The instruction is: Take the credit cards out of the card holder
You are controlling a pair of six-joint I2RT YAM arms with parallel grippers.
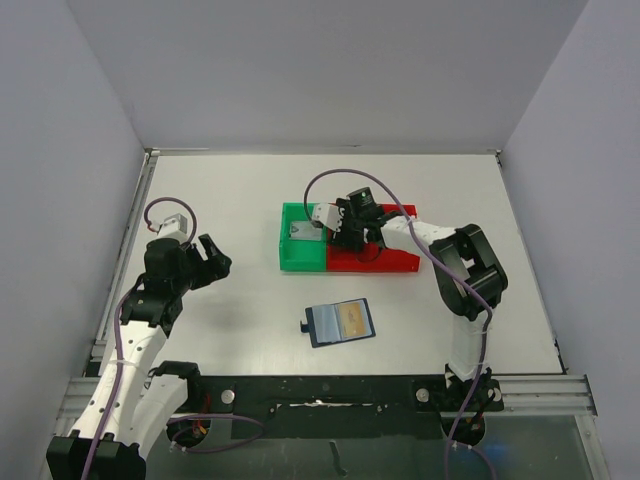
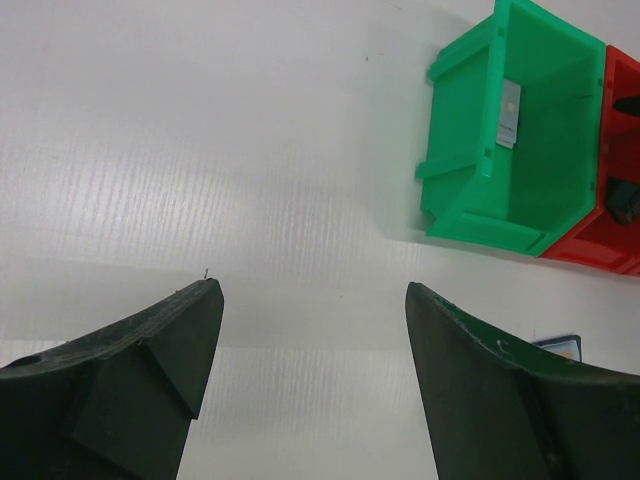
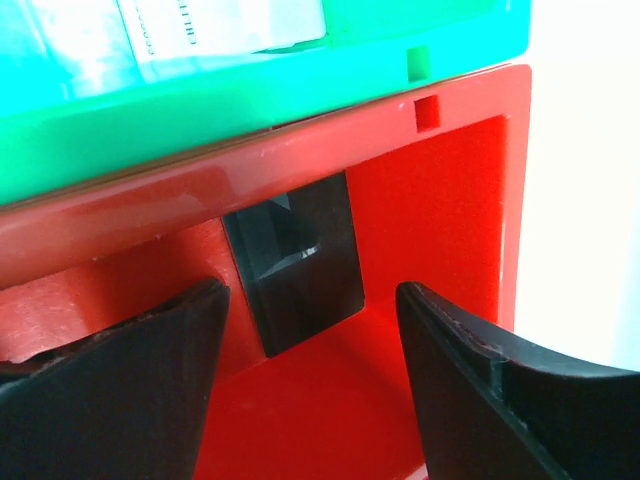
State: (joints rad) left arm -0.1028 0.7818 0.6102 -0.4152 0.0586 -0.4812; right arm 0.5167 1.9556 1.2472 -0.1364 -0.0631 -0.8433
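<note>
My right gripper [image 3: 310,292] is down inside the red tray [image 3: 440,220]. Its jaws stand well apart and hold nothing. Between the fingers [image 3: 150,370], touching neither, the black card [image 3: 300,265] lies flat on the red tray's floor, its long axis running away from the wall that the red tray shares with the green tray [image 3: 250,100]. Past the wall, the silver-grey card [image 3: 220,25] lies flat on the green tray's floor.

From above, the two trays sit side by side and touching, green on the left and red on the right. The right gripper [image 1: 352,235] hangs over their shared wall.

My left gripper [image 2: 312,290] is wide open and empty, hovering over bare table [image 1: 230,190] well to the left of the trays.

The card holder [image 1: 340,322] lies opened flat on the table, on the near side of the trays and apart from them, between the two arms. Its long axis runs left to right with a slight tilt, and the closure tab [image 1: 306,327] points left. The gold-orange card [image 1: 352,320] sits in its right-hand pocket, lying crosswise in the holder.
</note>
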